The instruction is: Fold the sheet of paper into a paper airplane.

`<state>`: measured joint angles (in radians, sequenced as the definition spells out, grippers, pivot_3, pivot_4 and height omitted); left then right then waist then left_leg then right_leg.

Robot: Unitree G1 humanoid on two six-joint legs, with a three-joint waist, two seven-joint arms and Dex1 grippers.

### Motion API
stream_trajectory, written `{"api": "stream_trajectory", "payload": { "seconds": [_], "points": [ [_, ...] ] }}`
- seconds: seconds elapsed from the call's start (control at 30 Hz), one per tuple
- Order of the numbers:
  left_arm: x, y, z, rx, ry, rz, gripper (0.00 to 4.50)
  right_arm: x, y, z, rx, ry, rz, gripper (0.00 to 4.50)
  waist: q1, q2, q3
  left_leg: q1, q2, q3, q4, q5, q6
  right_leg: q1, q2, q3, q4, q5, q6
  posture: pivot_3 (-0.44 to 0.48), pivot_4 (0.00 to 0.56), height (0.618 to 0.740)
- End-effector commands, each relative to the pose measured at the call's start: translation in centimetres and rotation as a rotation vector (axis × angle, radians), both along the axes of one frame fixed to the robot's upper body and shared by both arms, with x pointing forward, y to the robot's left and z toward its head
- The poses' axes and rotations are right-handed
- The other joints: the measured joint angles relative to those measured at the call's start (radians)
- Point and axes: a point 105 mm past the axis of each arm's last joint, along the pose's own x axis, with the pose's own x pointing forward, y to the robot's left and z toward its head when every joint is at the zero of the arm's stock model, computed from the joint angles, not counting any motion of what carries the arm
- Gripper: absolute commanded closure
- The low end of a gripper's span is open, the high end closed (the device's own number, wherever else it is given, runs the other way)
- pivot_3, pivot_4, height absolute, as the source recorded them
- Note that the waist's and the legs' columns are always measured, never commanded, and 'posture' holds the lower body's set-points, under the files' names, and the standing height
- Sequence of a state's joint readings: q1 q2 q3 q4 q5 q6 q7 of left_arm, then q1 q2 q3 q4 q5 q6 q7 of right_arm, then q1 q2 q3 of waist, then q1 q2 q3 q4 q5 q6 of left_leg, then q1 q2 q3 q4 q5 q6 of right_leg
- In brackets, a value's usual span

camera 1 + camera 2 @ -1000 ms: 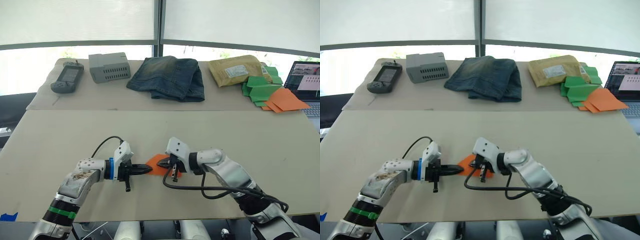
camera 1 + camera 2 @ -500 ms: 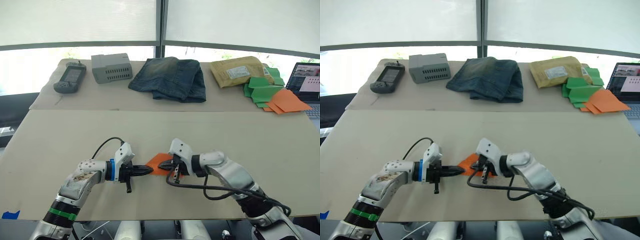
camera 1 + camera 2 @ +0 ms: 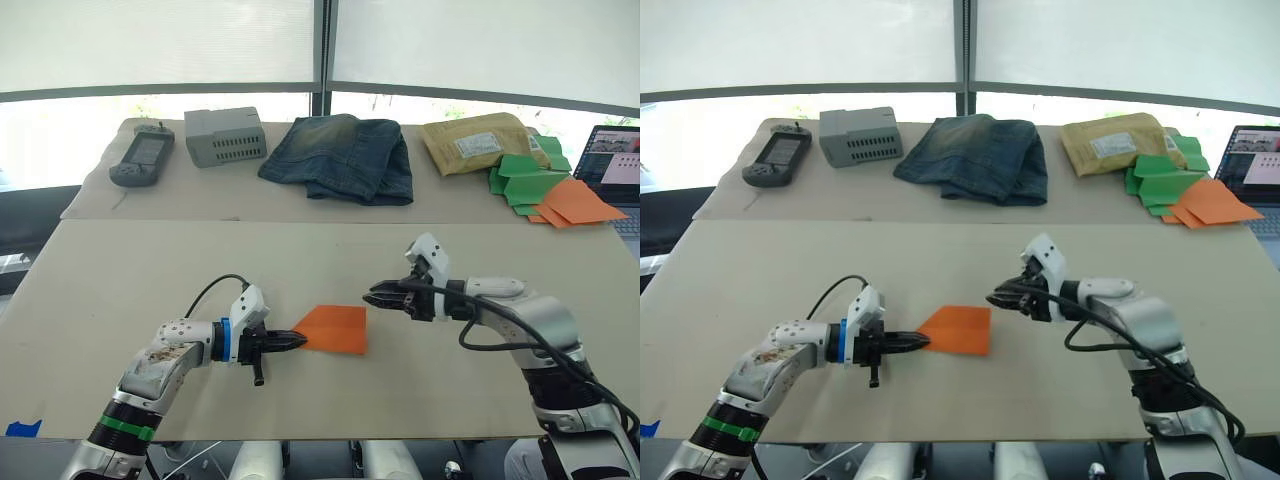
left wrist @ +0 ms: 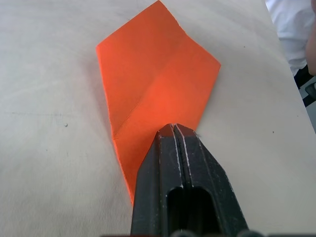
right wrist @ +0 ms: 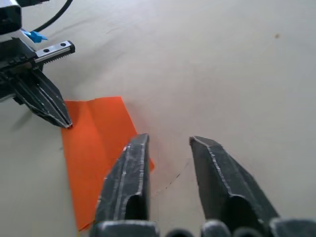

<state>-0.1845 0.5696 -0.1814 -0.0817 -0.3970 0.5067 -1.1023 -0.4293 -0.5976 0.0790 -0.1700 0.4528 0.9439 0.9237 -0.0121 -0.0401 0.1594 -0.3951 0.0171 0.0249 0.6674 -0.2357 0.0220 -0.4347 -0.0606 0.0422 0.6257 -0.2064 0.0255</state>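
Left jaws [image 3: 297,341] clenched on the sheet of paper [image 3: 335,328], anchoring its point; right jaws [image 3: 371,297] released just beyond, free for folding.

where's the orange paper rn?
In the left eye view the paper lies on the near table between both grippers, left gripper shut on its point, right gripper apart.

A robot test lab or office workspace, by the look of it. A long paper-covered table [image 3: 150,260] stands before wide shaded windows [image 3: 160,45]. Along its far edge lie a handheld controller [image 3: 141,158], a grey electronics box [image 3: 225,135], folded jeans [image 3: 340,155], a padded envelope [image 3: 475,142] and, far right, an open laptop [image 3: 612,165].
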Motion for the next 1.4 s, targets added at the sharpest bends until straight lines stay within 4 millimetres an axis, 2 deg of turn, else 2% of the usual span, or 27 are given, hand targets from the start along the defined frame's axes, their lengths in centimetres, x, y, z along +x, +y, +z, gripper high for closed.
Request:
{"api": "stream_trajectory", "payload": {
  "seconds": [0.03,0.43,0.57,0.7,1.07,1.23,1.4],
  "points": [
    [-0.8,0.3,-2.3,0.05,0.078,0.009,4.5,-0.2,-0.4,0.3,0.053,0.069,-0.001,1.94,0.0,0.0,0.0,0.0,0.0,0.0,0.0,0.0,0.0,0.0,0.0,0.0,0.0,0.0,0.0,0.0,0.15,0.722],
    [-0.7,0.4,-2.3,0.056,0.072,0.012,4.5,-0.7,2.5,-1.1,0.098,0.143,0.076,1.94,-0.001,0.002,-0.001,0.002,0.0,0.001,0.0,0.0,0.0,0.002,0.0,0.0,0.0,0.0,0.001,0.0,0.15,0.722],
    [-0.6,0.4,-2.2,0.056,0.07,0.013,4.5,-1.2,2.8,-1.0,0.076,0.102,0.121,3.08,-0.001,0.002,-0.001,0.002,0.0,0.0,0.0,0.0,0.0,0.002,0.0,0.0,0.0,0.0,0.001,0.0,0.15,0.722],
    [-0.6,0.5,-2.2,0.059,0.072,0.012,4.5,-1.5,3.2,-0.1,0.036,-0.072,0.189,4.47,0.0,0.002,-0.001,0.002,0.0,0.0,0.0,0.0,0.0,0.002,0.0,0.0,0.0,0.0,0.001,0.0,0.15,0.722],
    [-0.4,0.5,-2.2,0.063,0.075,0.004,4.5,-3.9,3.4,-0.6,-0.18,-0.569,0.445,4.47,0.001,0.002,-0.001,0.003,-0.001,0.003,0.0,0.0,0.0,0.003,0.0,0.0,0.0,0.0,0.002,0.0,0.15,0.722],
    [-0.3,0.5,-2.3,0.064,0.076,0.002,4.5,-4.7,3.5,-1.0,-0.198,-0.714,0.492,4.47,0.0,0.002,-0.001,0.007,0.0,0.003,0.0,0.0,0.0,0.007,0.0,-0.001,-0.001,-0.002,-0.001,0.0,0.15,0.722],
    [-0.3,0.6,-2.3,0.067,0.078,0.003,4.5,-5.9,2.9,-3.4,-0.284,-0.778,0.568,4.47,0.001,0.002,-0.001,0.009,0.0,0.003,0.0,0.0,0.0,0.009,0.0,0.0,-0.001,-0.005,-0.005,0.0,0.15,0.722]
  ]
}}
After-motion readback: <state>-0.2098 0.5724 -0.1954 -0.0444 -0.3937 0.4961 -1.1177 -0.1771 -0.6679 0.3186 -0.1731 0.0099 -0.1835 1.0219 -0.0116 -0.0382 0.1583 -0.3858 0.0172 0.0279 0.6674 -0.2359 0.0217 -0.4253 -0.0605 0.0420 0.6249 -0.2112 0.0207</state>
